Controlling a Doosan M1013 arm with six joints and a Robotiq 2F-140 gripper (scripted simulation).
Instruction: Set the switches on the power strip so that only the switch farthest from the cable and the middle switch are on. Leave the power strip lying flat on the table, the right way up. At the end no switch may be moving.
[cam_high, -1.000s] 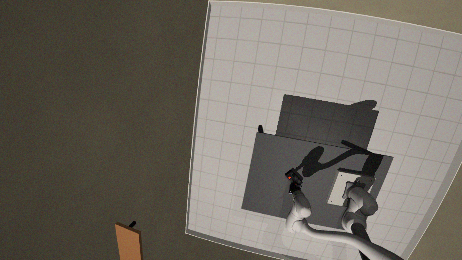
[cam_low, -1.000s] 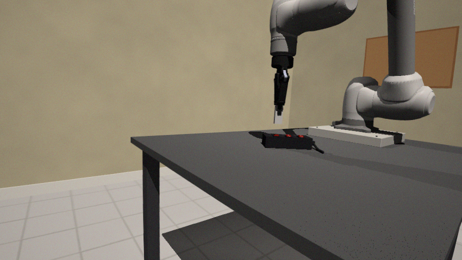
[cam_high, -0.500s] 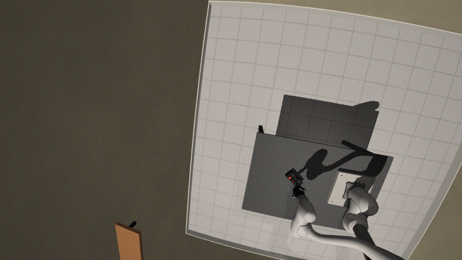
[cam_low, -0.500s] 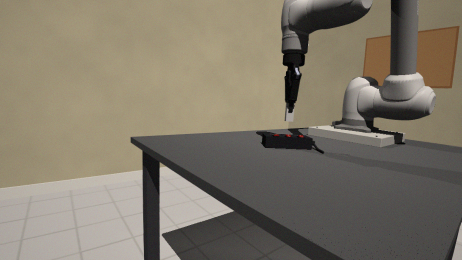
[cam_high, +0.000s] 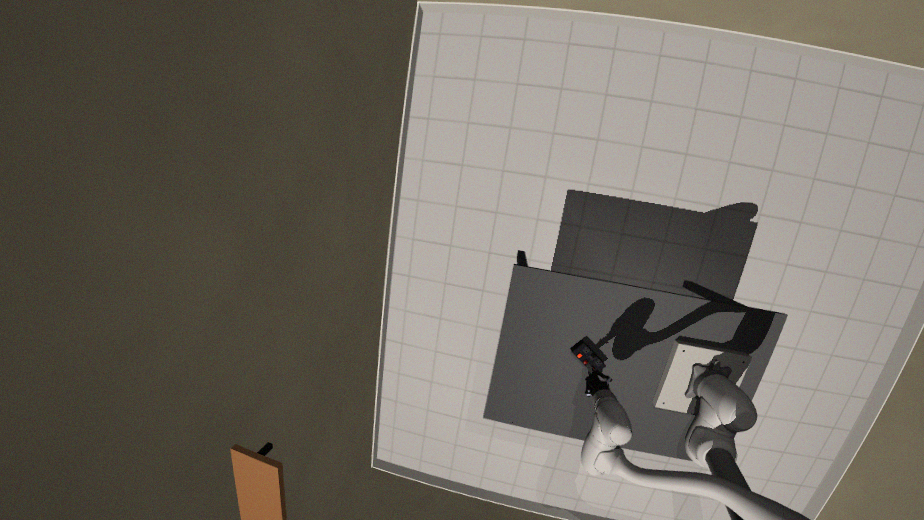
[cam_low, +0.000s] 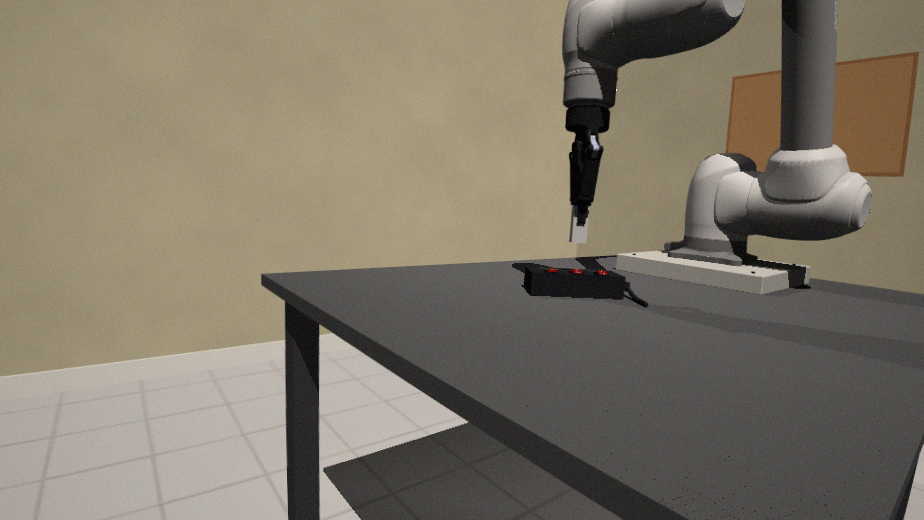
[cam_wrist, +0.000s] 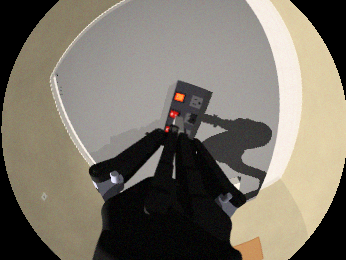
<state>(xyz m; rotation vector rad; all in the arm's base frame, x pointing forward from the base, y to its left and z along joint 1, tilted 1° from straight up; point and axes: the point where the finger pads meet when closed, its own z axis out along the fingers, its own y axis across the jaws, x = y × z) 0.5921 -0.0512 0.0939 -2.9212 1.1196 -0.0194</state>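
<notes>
A black power strip (cam_low: 574, 281) with three red switches lies flat on the dark table, its cable leaving at the right end. It also shows in the overhead view (cam_high: 587, 353) and in the wrist view (cam_wrist: 188, 109), where the far switch glows brightest. My gripper (cam_low: 578, 234) is shut and empty. It points down and hangs well above the strip, over its middle. In the wrist view the fingertips (cam_wrist: 174, 135) cover the strip's near end. In the overhead view the gripper (cam_high: 593, 382) partly covers the strip.
The arm's white base plate (cam_low: 708, 269) stands on the table behind and right of the strip. The table's left edge (cam_low: 323, 310) drops to a tiled floor. An orange board hangs on the wall behind the arm.
</notes>
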